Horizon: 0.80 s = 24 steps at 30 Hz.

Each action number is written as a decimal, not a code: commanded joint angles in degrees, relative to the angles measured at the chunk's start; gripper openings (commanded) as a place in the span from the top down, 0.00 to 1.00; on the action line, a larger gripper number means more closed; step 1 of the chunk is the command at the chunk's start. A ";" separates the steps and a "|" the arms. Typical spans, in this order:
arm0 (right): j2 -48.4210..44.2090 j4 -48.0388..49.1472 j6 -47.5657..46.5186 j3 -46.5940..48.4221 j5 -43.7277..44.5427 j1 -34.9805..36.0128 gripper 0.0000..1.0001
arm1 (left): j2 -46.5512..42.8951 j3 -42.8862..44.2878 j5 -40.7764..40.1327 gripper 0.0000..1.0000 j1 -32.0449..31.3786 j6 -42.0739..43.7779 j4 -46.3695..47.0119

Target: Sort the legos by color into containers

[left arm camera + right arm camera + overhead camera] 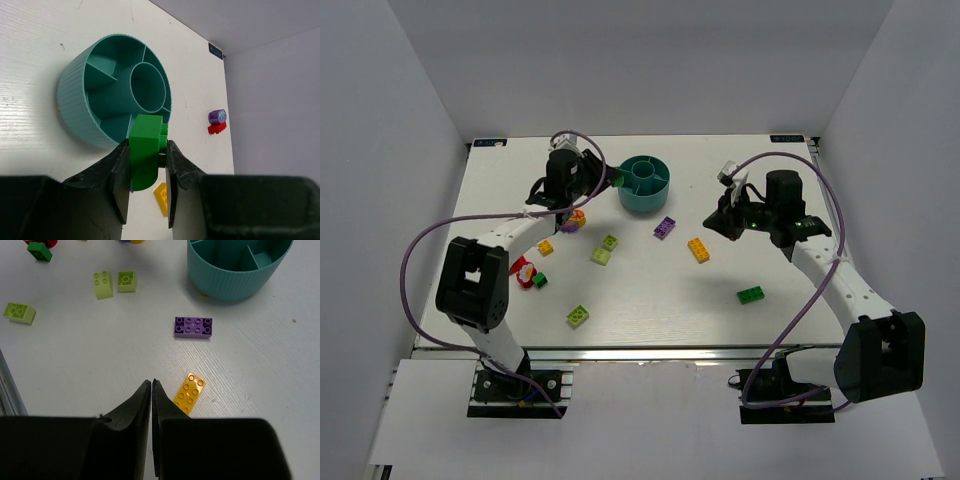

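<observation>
My left gripper point(147, 143) is shut on a dark green lego point(146, 150) and holds it at the left edge of the round teal bowl point(75, 100), level with its rim. From above, this gripper point(607, 178) sits at the bowl's point(644, 198) left side. My right gripper point(151, 383) is shut with nothing between its fingers. It hangs over the table just right of an orange lego point(190, 392), with a purple lego point(193, 327) beyond it. In the top view the right gripper point(723, 222) is right of the orange lego point(699, 249) and the purple lego point(665, 227).
Loose bricks lie about: three lime ones point(609, 241) point(601, 256) point(578, 315), a dark green one point(751, 294), a small orange one point(545, 248), a red piece point(525, 270) beside a small green one point(539, 280), and a purple-yellow piece point(575, 220). White walls enclose the table.
</observation>
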 commanded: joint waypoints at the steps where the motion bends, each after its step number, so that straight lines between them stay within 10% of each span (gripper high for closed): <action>1: -1.43 2.10 0.95 -0.18 -0.59 -0.37 0.91 | 1.58 3.92 -6.01 0.94 -1.71 -1.58 2.57; 24: -1.61 2.10 0.42 -1.50 -0.86 -0.81 0.91 | 12.04 11.57 -14.81 0.70 -3.91 -2.64 0.73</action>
